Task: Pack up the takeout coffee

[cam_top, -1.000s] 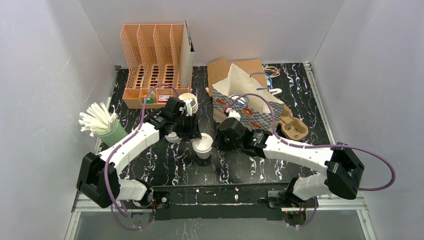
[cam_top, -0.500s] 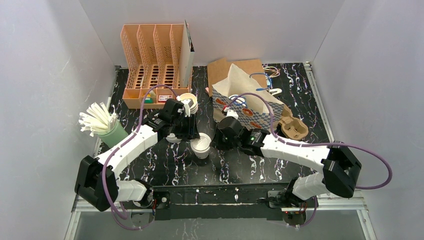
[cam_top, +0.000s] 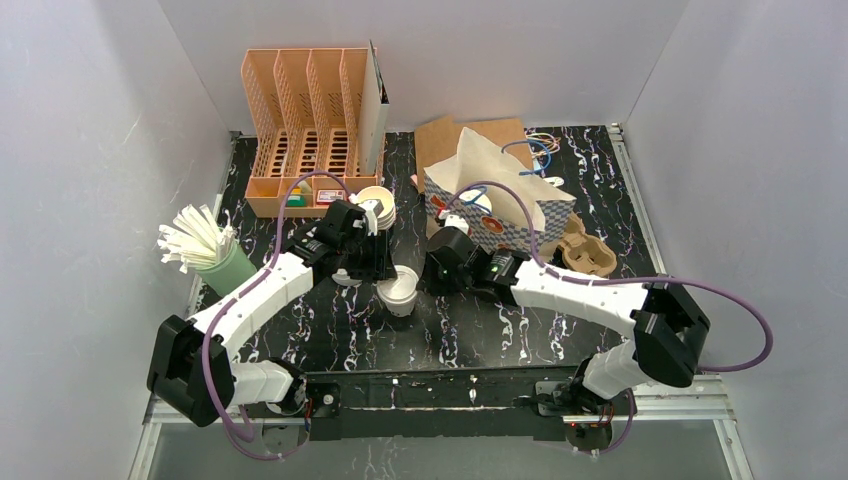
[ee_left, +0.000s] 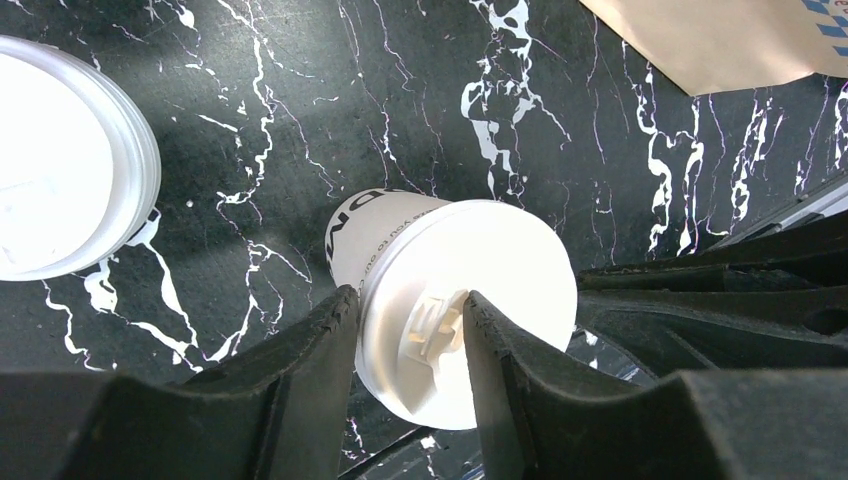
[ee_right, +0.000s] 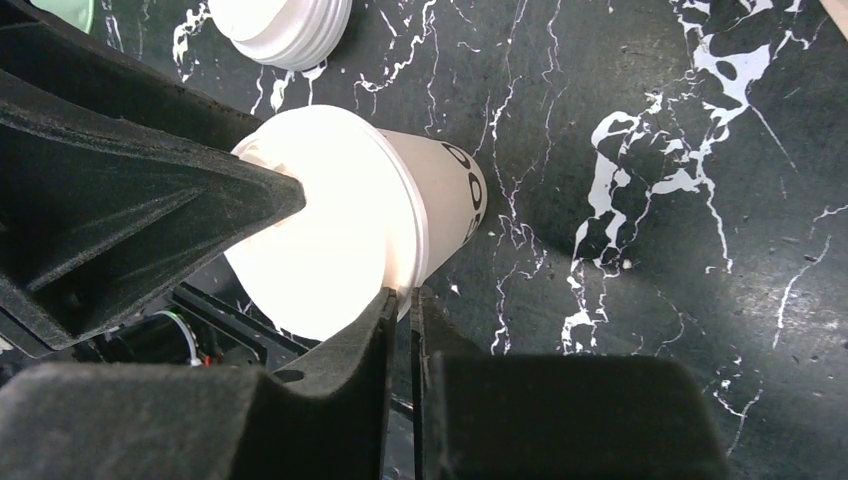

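The lidded cup point(ee_left: 385, 220) stands on the tabletop point(ee_left: 300, 100), directly beneath both pincers. The left pincer point(ee_left: 407, 300) is half wide, its fingers straddling the raised spout of the lid point(ee_right: 320, 220) from above. The right pincer point(ee_right: 402, 300) is narrowed to a slit at the lid's rim; whether it nips the rim I cannot tell.

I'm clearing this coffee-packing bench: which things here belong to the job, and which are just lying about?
Job: white paper cup with white plastic lid; second round white lid beside it; brown moulded-pulp two-cup tray; probably the blue-checked paper bag.
Lying about: green cup of white straws; peach slotted desk organiser; brown cardboard sheet.
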Controlling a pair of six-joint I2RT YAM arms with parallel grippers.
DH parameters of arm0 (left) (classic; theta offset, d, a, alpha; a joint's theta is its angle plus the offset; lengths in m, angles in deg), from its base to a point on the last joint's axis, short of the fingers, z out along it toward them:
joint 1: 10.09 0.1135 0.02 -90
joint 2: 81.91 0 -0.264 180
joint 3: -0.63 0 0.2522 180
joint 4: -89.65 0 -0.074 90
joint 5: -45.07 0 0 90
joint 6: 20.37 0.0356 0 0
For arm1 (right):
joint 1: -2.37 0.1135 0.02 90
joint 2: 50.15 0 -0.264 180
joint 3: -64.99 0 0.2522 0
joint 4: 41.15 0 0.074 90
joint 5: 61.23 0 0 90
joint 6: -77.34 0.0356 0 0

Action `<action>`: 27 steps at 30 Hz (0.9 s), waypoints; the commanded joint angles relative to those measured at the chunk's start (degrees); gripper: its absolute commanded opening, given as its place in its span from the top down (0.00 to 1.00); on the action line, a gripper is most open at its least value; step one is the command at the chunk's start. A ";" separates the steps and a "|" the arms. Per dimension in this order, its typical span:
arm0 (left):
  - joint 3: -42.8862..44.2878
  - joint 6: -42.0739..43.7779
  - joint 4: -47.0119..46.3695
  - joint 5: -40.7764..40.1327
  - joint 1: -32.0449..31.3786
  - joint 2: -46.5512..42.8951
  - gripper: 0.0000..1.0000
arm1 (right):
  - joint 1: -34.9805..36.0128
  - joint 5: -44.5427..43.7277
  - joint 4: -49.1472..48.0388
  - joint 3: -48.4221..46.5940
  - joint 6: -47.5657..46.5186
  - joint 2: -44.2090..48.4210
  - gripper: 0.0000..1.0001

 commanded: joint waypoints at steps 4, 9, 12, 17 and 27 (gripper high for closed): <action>3.23 -0.69 5.14 -0.81 -0.79 -0.58 0.54 | 0.28 -3.26 8.67 -5.35 -7.60 -2.02 0.79; 7.07 -0.46 7.53 -2.18 -0.79 -0.22 0.30 | 0.11 -3.35 9.01 -11.36 -11.09 -2.92 0.71; 9.18 0.67 9.31 -2.29 -0.79 0.29 0.17 | -0.23 -3.14 9.84 -12.73 -12.58 -2.94 0.59; 9.84 0.44 12.56 -3.74 -1.11 0.14 0.02 | -1.09 -4.99 11.05 -12.01 -13.22 0.32 0.44; 12.78 -9.31 18.34 -21.75 -12.88 2.05 0.02 | -1.95 -17.63 13.12 -5.08 -9.05 13.09 0.22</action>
